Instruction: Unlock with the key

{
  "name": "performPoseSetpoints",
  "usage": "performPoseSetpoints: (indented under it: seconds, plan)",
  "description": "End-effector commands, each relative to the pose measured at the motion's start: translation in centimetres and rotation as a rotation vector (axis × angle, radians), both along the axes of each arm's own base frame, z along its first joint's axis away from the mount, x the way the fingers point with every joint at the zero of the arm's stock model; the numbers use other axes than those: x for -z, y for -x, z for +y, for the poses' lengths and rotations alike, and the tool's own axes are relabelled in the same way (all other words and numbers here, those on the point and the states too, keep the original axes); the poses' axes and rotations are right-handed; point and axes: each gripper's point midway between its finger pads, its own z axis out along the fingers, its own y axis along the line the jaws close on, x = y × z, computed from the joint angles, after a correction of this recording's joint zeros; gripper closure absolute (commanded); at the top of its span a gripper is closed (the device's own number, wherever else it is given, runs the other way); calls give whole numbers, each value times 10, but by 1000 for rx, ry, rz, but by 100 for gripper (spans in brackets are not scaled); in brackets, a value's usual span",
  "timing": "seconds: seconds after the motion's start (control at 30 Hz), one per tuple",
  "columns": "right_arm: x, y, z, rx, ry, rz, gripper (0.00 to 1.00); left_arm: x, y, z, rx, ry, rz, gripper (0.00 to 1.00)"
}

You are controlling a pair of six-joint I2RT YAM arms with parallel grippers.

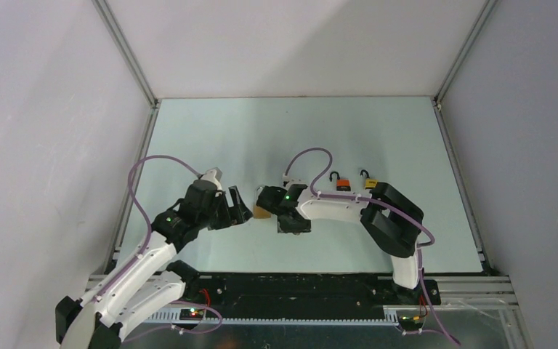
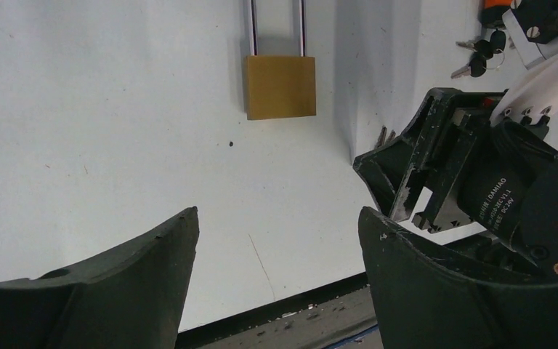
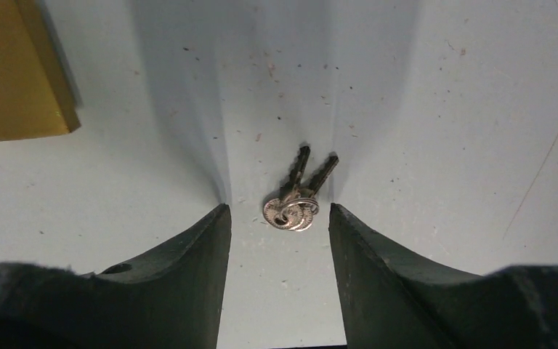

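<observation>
A brass padlock (image 2: 280, 86) lies flat on the table, its shackle pointing away from my left gripper; it also shows in the top view (image 1: 263, 211) and at the right wrist view's left edge (image 3: 14, 73). Two small silver keys on a ring (image 3: 294, 207) lie on the table to the padlock's right. My right gripper (image 3: 277, 209) is open and low over the table, one finger on each side of the key heads without touching them. Its dark housing (image 2: 436, 174) fills the right of the left wrist view. My left gripper (image 2: 277, 214) stands open and empty, short of the padlock.
An orange padlock (image 1: 343, 183) and a yellow padlock (image 1: 369, 182) lie behind the right arm. Black-headed keys (image 2: 479, 58) lie near the orange padlock. The table's near edge (image 2: 276, 305) runs just under my left fingers. White walls enclose the table.
</observation>
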Motion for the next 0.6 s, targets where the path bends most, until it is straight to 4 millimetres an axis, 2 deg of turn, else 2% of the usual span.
performPoseSetpoints:
  seconds: [0.0, 0.1, 0.23, 0.57]
  plan:
    - [4, 0, 0, 23, 29, 6, 46, -2, -5, 1, 1, -4, -15, 15]
    - [14, 1, 4, 15, 22, 37, 51, -3, -7, 0, 7, -14, -18, 15]
    - [19, 1, 0, 16, 8, 52, 62, -4, -9, 0, 11, -20, -18, 15]
    - [-3, -13, 1, -62, -98, -34, 93, -11, -17, -9, 12, 7, -17, 15]
